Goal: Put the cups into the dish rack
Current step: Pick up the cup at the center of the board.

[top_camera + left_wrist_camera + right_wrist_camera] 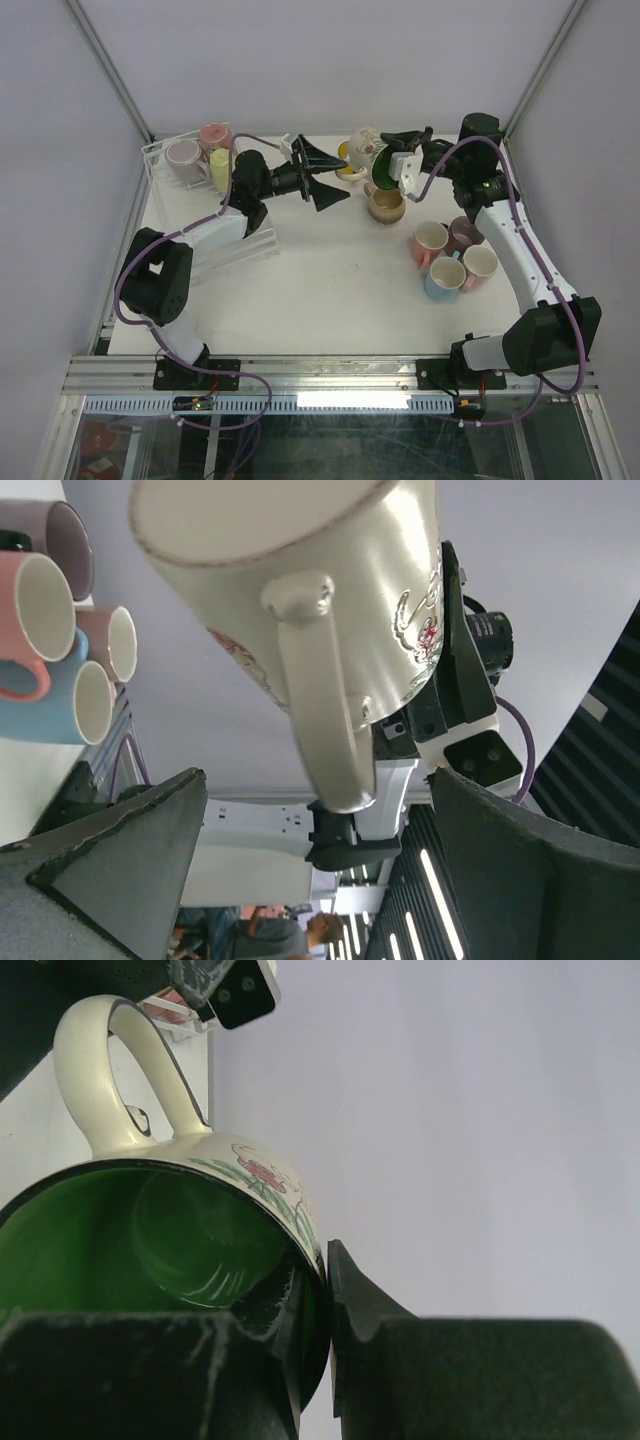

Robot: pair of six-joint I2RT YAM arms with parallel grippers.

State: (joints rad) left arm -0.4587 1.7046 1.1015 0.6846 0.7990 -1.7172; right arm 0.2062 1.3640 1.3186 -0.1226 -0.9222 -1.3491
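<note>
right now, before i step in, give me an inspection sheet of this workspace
surface: white table, no spills seen
job's things: three cups in the dish rack; cream floral cup held in the air; beige cup and a group of four cups on the table
clutter: nothing seen
grippers: right gripper shut on the floral cup's rim; left gripper open, with the cup's handle between the jaws
cables: purple cables run along both arms
surroundings: white walls; metal frame at the near edge
</note>
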